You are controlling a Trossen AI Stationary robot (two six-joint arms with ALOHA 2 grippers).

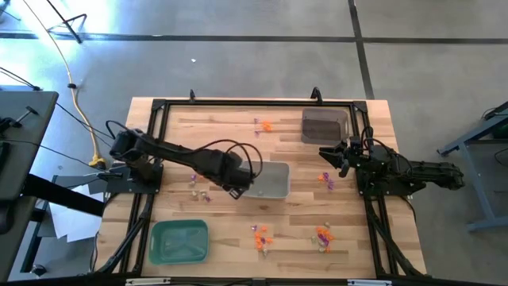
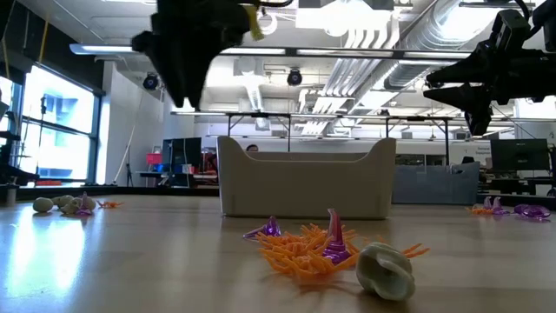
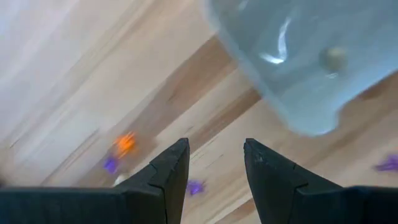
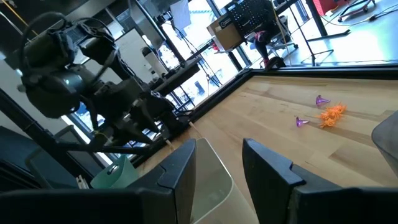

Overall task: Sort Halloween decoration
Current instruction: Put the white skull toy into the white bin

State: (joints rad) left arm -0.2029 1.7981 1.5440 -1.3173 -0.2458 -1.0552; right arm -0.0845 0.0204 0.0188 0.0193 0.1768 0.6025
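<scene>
The Halloween decoration lies in small heaps on the wooden table: orange and purple trinkets at the far side, pale ones left of centre, purple ones at the right, and orange and purple heaps near the front edge. One pale trinket lies inside the grey tray. My left gripper hangs open above the table beside the grey tray's left end, pointing down, with nothing between its fingers. My right gripper waits open at the table's right, held level.
A green tray sits at the near left. A dark tray sits at the far right. A black frame runs around the table top. In the low view an orange and purple heap with a pale trinket lies before the grey tray.
</scene>
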